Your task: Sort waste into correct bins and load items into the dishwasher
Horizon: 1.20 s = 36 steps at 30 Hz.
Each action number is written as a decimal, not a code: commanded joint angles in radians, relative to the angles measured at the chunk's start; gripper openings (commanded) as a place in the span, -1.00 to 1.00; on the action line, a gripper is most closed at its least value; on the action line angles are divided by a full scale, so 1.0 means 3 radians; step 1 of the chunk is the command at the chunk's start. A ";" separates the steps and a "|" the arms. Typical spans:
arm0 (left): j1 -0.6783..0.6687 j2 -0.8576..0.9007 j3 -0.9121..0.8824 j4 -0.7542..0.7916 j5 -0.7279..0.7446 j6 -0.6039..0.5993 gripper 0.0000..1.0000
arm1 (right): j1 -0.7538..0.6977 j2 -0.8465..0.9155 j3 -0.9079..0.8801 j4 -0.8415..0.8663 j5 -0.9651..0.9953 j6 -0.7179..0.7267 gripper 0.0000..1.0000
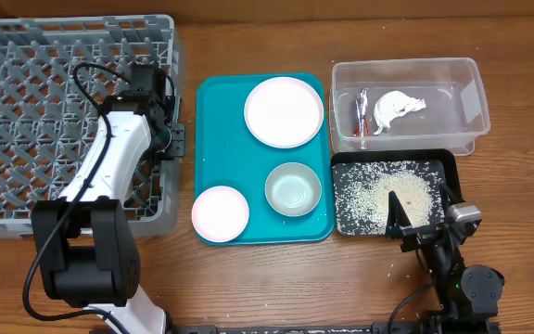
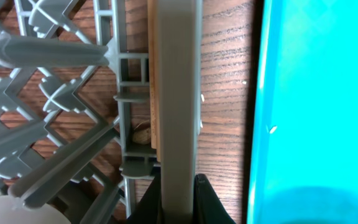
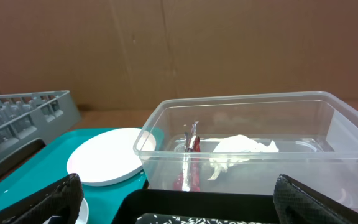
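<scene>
The grey dish rack (image 1: 26, 111) stands at the left. My left gripper (image 1: 172, 139) straddles its right wall (image 2: 178, 93), with both fingers (image 2: 178, 199) pressed against that wall. A wood-coloured strip (image 2: 153, 74), probably the chopsticks, lies just inside the wall. The pale plate (image 1: 284, 111), grey-green bowl (image 1: 293, 188) and pinkish bowl (image 1: 220, 212) sit on the teal tray (image 1: 225, 121). The clear tub (image 1: 452, 111) holds the red wrapper (image 1: 362, 113) and napkin (image 1: 397, 107). The black tray (image 1: 443, 167) holds rice (image 1: 383, 190). My right gripper (image 1: 423, 221) is open and empty at the black tray's front edge.
In the right wrist view the tub (image 3: 353, 143), wrapper (image 3: 191, 149), napkin (image 3: 238, 149) and plate (image 3: 104, 163) lie ahead of the open fingers (image 3: 191, 205). A few loose rice grains lie on the table beside the teal tray (image 2: 316, 93). A cardboard wall stands behind.
</scene>
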State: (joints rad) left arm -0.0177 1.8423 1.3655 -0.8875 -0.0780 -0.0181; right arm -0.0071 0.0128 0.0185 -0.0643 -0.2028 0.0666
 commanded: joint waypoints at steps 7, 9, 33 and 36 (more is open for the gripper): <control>-0.0052 0.0070 0.0146 -0.0209 -0.0121 0.0131 0.01 | -0.0024 -0.0033 -0.0037 0.0019 -0.0003 -0.0014 0.99; -0.0051 0.0064 0.0313 -0.0418 -0.0120 0.0052 0.04 | -0.0024 -0.0033 -0.0037 0.0019 -0.0003 -0.0013 0.99; -0.0635 -0.1818 0.1411 -0.2673 0.0055 -0.0910 -0.15 | -0.0024 -0.0033 -0.0037 0.0019 -0.0003 -0.0013 0.99; -0.0912 -0.2169 0.1067 -0.2538 0.0070 -0.1191 -0.03 | -0.0024 -0.0033 -0.0037 0.0019 -0.0003 -0.0013 0.99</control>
State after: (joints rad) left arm -0.2226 1.2812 1.7756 -1.6756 -0.0704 -0.2592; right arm -0.0071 0.0128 0.0185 -0.0643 -0.2031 0.0666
